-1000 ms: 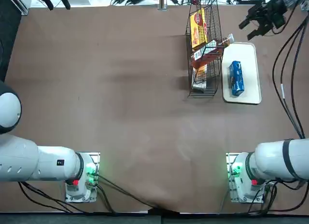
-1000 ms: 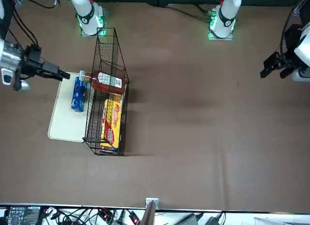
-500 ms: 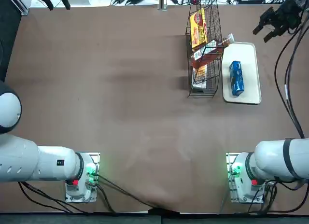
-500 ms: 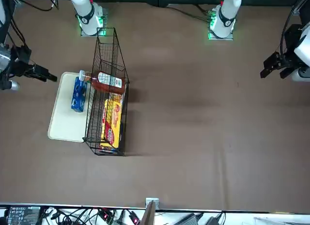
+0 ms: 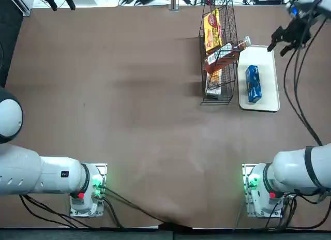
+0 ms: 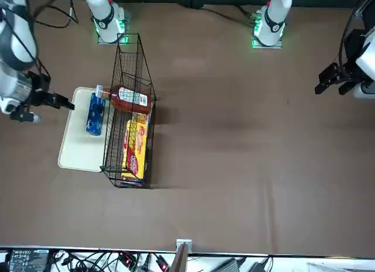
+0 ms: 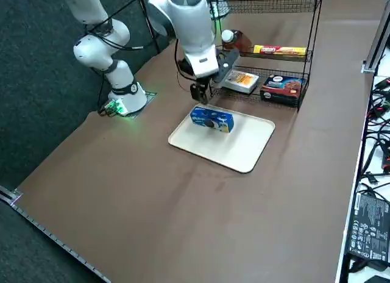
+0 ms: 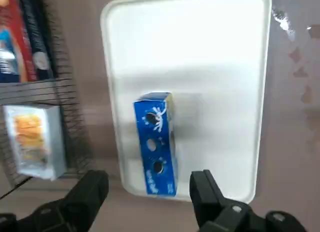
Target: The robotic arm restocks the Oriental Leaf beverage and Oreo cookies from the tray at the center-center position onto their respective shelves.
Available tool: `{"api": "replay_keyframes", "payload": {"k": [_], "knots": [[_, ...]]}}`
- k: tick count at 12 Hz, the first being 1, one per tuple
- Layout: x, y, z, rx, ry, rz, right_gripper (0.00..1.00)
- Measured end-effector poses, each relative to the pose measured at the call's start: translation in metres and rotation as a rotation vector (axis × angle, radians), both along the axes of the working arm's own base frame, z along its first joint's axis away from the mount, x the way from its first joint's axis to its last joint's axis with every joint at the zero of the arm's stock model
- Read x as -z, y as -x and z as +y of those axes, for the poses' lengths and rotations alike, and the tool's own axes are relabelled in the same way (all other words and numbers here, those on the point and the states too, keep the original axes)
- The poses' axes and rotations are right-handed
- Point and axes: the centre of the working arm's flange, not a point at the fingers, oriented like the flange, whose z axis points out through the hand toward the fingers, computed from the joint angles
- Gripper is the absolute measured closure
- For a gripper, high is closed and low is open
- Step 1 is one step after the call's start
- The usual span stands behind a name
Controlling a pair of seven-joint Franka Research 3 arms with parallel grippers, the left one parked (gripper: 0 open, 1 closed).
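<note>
One blue Oreo packet (image 8: 157, 142) lay on the white tray (image 5: 259, 77), nearer its end toward the arm bases. We recorded the right gripper (image 8: 149, 192) beyond the tray's outer edge, fingers wide apart, holding nothing. We saw the tea bottle (image 5: 227, 55) lying in the wire rack (image 6: 130, 116).

The robot's right arm (image 7: 192, 30) has rounded white segments with grey bands at the joints, and loose black cables (image 7: 116, 44). Its base glows green beside a small red part (image 5: 272, 195). The black jaws (image 8: 148, 202) carry small silvery screws (image 8: 237, 209).
</note>
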Motion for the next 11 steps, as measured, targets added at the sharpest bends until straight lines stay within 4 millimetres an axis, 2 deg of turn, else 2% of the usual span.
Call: {"api": "replay_keyframes", "payload": {"k": [2,4,8,11], "knots": [[0.033,0.007,0.007,-0.003,0.022,-0.005,0.00],[0.059,0.015,0.016,-0.008,0.030,0.005,0.00],[0.087,0.019,0.040,-0.018,0.048,0.010,0.00],[0.104,0.024,0.048,-0.065,0.097,0.021,0.00]]}}
